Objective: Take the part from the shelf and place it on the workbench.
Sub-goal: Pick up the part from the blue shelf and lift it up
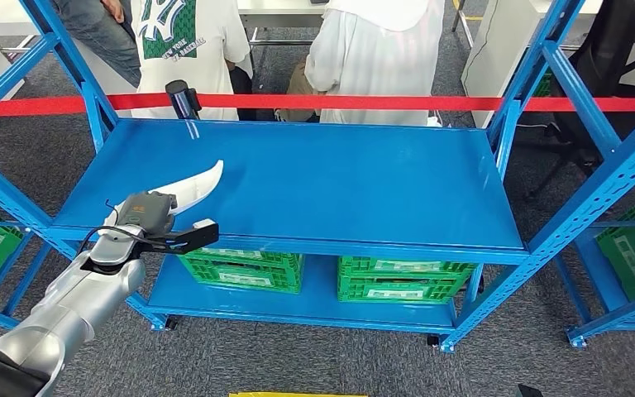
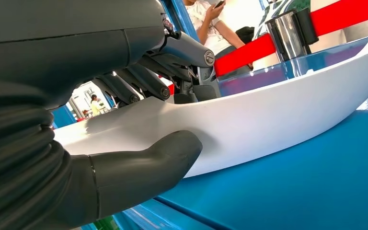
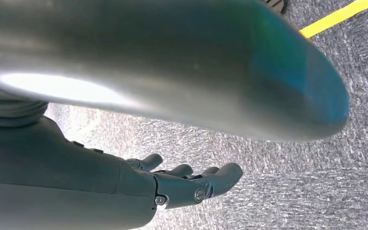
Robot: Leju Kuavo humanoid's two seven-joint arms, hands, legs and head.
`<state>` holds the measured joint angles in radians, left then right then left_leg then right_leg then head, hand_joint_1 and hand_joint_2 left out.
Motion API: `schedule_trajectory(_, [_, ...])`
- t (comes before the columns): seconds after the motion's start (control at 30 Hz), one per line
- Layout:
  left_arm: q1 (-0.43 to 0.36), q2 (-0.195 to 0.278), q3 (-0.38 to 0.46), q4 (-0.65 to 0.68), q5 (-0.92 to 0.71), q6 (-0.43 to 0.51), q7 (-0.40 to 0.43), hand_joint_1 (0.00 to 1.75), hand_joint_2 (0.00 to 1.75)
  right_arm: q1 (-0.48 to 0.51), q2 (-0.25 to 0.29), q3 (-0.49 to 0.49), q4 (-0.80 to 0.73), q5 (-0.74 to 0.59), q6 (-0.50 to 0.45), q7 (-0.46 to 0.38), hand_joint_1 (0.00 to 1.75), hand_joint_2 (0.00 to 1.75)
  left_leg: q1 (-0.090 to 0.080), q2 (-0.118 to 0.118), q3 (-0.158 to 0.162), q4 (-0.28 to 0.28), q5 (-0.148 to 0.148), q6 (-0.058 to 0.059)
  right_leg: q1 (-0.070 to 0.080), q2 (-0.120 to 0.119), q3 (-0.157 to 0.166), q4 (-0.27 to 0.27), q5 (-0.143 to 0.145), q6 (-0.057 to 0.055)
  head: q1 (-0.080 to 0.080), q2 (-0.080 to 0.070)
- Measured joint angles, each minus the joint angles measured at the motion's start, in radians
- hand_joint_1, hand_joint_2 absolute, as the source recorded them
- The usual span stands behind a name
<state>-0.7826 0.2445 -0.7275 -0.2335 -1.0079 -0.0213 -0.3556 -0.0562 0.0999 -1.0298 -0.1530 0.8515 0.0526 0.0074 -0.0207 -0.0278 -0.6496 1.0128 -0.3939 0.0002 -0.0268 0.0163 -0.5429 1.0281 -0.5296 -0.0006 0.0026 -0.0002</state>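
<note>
The part (image 1: 204, 182) is a white, curved, blade-shaped piece lying at the front left of the blue shelf's top deck (image 1: 331, 186), its tip pointing up and away. My left hand (image 1: 146, 217) grips its near end at the shelf's front edge. In the left wrist view the thick thumb (image 2: 143, 165) presses one face of the white part (image 2: 278, 112) and the dark fingers (image 2: 172, 72) close over the other. My right hand (image 3: 184, 184) hangs over grey carpet, fingers apart and holding nothing.
Green crates (image 1: 244, 269) (image 1: 401, 279) sit on the lower deck. A red barrier tape (image 1: 364, 102) with a black post (image 1: 183, 99) runs behind the shelf, and two people (image 1: 190, 41) (image 1: 376, 50) stand beyond it. Blue uprights (image 1: 603, 182) flank the deck.
</note>
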Motion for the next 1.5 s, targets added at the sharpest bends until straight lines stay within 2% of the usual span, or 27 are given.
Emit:
schedule_trajectory(0.43, [0.000,0.000,0.005,0.000,0.020,0.021,-0.030,1.75,1.75,0.000,-0.003,-0.004,0.000,0.004,0.002,0.002,0.00,0.00,0.000,0.000,0.000,0.000,0.000,0.000,0.000,0.000,0.000,0.000,0.000,0.000,0.000,0.000])
schedule_trajectory(0.6, [0.002,-0.002,0.010,0.000,0.040,0.057,-0.049,1.75,1.75,0.000,-0.004,-0.004,0.000,0.007,0.002,0.001,0.00,0.00,0.000,0.000,0.000,0.000,0.000,0.000,0.000,0.000,0.000,0.000,0.000,0.000,0.000,0.000])
schedule_trajectory(0.83, [0.003,-0.022,0.062,-0.006,0.119,0.150,-0.089,1.75,1.75,0.000,-0.004,-0.009,0.000,0.007,-0.001,-0.003,0.00,0.00,0.000,0.000,0.000,0.000,0.000,0.000,0.000,0.000,-0.001,0.000,0.000,0.000,0.000,0.000])
schedule_trajectory(1.0, [-0.001,-0.042,0.107,-0.021,0.176,0.174,-0.124,1.75,1.75,0.000,-0.004,-0.012,0.000,0.009,-0.001,-0.003,0.00,0.00,0.000,0.000,0.000,0.000,0.000,0.000,0.000,0.000,-0.001,0.000,0.000,0.000,0.000,0.000])
schedule_trajectory(1.27, [-0.039,-0.082,0.198,-0.047,0.320,0.089,-0.198,1.75,1.75,-0.001,-0.004,-0.017,0.000,0.010,-0.008,-0.003,0.00,0.00,0.000,0.000,-0.001,0.000,0.000,0.000,0.000,0.000,-0.001,0.000,0.000,0.000,0.000,0.000])
schedule_trajectory(1.5, [-0.084,-0.124,0.295,-0.092,0.509,-0.041,-0.293,1.75,1.75,-0.002,-0.004,-0.029,0.000,0.008,-0.015,0.004,0.00,0.00,0.000,0.000,-0.001,0.000,0.000,0.000,0.000,0.000,-0.001,0.000,0.001,0.000,0.000,0.000])
